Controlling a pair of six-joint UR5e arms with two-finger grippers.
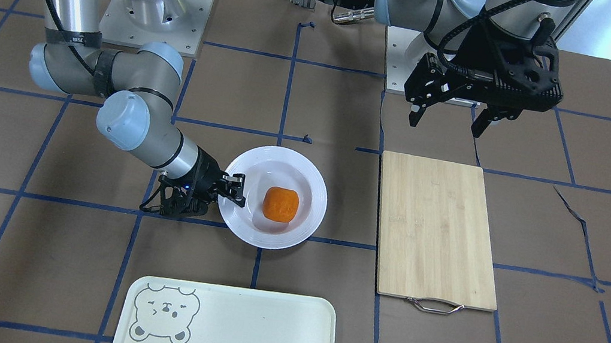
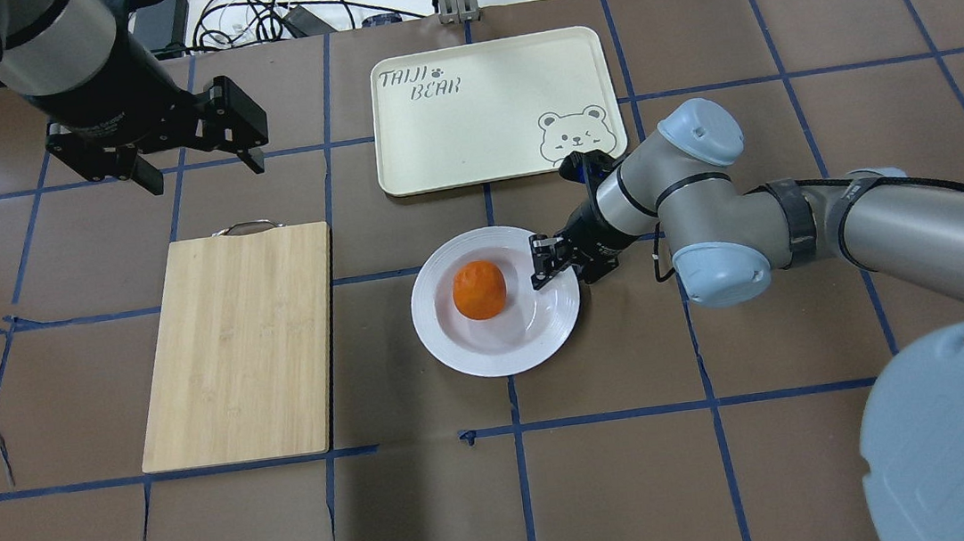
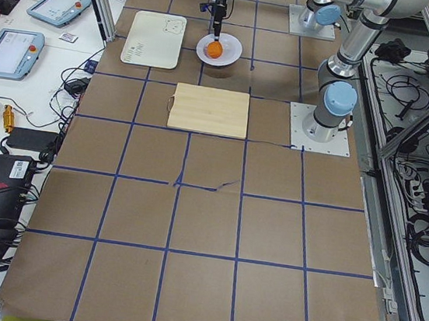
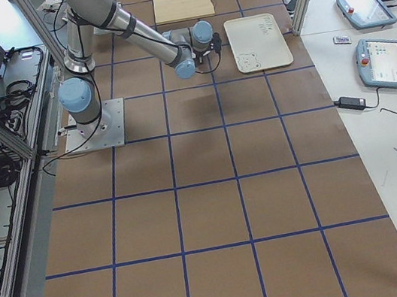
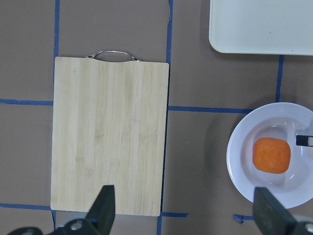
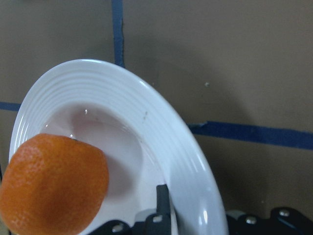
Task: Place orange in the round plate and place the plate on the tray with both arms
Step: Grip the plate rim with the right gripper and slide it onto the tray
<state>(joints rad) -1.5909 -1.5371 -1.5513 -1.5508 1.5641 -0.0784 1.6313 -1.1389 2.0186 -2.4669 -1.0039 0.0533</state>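
Note:
The orange (image 1: 280, 204) (image 2: 479, 290) lies in the sunken centre of the round plate (image 1: 283, 159) (image 2: 491, 359), which rests flat on the table. My right gripper (image 1: 233, 188) (image 2: 546, 264) comes in low from the plate's side and is shut on its rim. The right wrist view shows one finger (image 6: 164, 205) lying inside the rim beside the orange (image 6: 54, 183). The tray (image 1: 227, 329) (image 2: 467, 129) sits bare just beyond the plate. My left gripper (image 1: 449, 120) (image 2: 198, 170) (image 5: 186, 210) hangs open in the air, holding nothing.
A bamboo cutting board (image 1: 436, 227) (image 2: 239, 341) with a metal handle lies beside the plate, below my left gripper. Brown table paper with blue tape lines surrounds everything. Cables and a post line the far edge behind the tray.

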